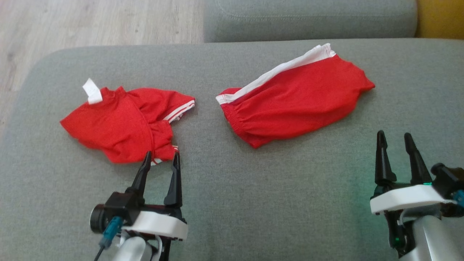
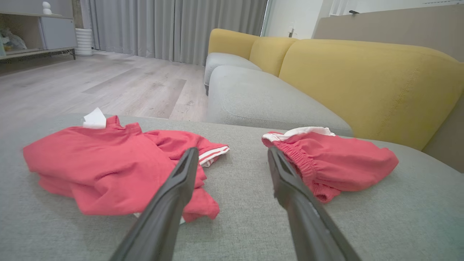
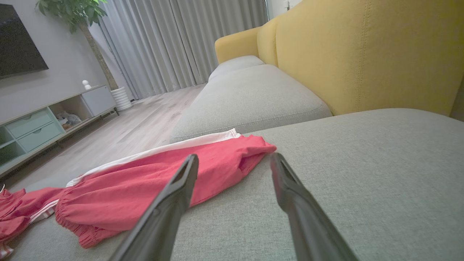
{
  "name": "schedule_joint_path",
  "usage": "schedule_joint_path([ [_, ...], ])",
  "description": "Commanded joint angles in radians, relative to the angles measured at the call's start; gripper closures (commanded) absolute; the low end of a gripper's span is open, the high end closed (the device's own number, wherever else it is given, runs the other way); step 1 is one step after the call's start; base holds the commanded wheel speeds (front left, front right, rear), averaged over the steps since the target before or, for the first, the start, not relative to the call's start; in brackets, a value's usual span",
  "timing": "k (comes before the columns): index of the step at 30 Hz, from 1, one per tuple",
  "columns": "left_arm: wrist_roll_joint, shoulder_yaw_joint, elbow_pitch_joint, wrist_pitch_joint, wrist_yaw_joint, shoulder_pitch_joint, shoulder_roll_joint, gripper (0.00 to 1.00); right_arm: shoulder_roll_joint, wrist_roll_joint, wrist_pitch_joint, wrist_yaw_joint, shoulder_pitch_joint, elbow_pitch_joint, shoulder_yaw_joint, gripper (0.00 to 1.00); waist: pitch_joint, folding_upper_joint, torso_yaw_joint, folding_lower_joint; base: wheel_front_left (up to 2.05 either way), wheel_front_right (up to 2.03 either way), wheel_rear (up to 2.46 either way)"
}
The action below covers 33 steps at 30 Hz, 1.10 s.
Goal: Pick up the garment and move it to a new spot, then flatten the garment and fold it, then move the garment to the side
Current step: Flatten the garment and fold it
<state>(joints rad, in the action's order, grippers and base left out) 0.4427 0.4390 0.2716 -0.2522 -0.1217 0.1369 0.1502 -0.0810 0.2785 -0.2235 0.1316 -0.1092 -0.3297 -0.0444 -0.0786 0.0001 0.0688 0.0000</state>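
Nearest, the left pincer [image 1: 162,155] hangs spread and empty, its tips at the near hem of the shirt [image 1: 116,123]. The right pincer [image 1: 394,135], also spread and empty, is over bare cushion [image 1: 253,203] at the near right, apart from the shorts [image 1: 293,105]. The shirt, likely the garment meant, lies crumpled at the left. A pinch on its bunched hem may catch only one layer, so it drags or unrolls unevenly. Carried too far left, it could slip off the rounded edge to the floor [image 1: 90,21].
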Motion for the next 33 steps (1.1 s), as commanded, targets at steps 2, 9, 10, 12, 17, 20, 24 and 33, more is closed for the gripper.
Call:
schedule_joint_path([
  [2, -0.024, -0.053, -0.025, -0.009, 0.014, 0.036, -0.008, 0.00, 0.004, -0.016, 0.010, -0.001, -0.028, 0.050, 0.016, 0.00, -0.015, -0.0001, 0.006, 0.0000, 0.00, 0.00, 0.00],
  [9, -0.080, -0.083, -0.003, -0.009, 0.067, 0.081, -0.050, 0.00, -0.008, -0.021, 0.090, -0.001, -0.122, 0.090, -0.001, 0.00, -0.096, -0.0001, 0.040, 0.0000, 0.00, 0.00, 0.00],
  [10, -0.086, -0.085, 0.000, -0.009, 0.073, 0.087, -0.054, 0.00, -0.014, -0.019, 0.107, -0.001, -0.146, 0.087, -0.007, 0.00, -0.110, -0.0001, 0.046, 0.0000, 0.00, 0.00, 0.00],
  [12, -0.096, -0.087, 0.004, -0.009, 0.085, 0.101, -0.061, 0.00, -0.028, -0.020, 0.141, -0.001, -0.202, 0.070, -0.028, 0.00, -0.137, -0.0001, 0.059, 0.0000, 0.00, 0.00, 0.00],
  [17, -0.114, -0.100, 0.002, -0.009, 0.103, 0.132, -0.080, 0.00, -0.017, 0.011, 0.257, -0.001, -0.364, -0.034, -0.160, 0.00, -0.193, -0.0001, 0.097, 0.0000, 0.00, 0.00, 0.00],
  [20, -0.125, -0.094, 0.003, -0.009, 0.117, 0.147, -0.089, 0.00, -0.019, -0.020, 0.318, -0.001, -0.457, -0.111, -0.237, 0.00, -0.223, -0.0001, 0.119, 0.0000, 0.00, 0.00, 0.00],
  [24, -0.130, -0.082, 0.001, -0.009, 0.131, 0.170, -0.096, 0.00, -0.035, -0.087, 0.369, -0.001, -0.557, -0.218, -0.325, 0.00, -0.258, -0.0001, 0.145, 0.0000, 0.00, 0.00, 0.00],
  [33, -0.116, -0.061, 0.001, -0.010, 0.131, 0.205, -0.100, 0.00, -0.068, -0.164, 0.387, -0.001, -0.670, -0.424, -0.418, 0.00, -0.300, -0.0001, 0.173, 0.0000, 0.00, 0.00, 0.00],
])
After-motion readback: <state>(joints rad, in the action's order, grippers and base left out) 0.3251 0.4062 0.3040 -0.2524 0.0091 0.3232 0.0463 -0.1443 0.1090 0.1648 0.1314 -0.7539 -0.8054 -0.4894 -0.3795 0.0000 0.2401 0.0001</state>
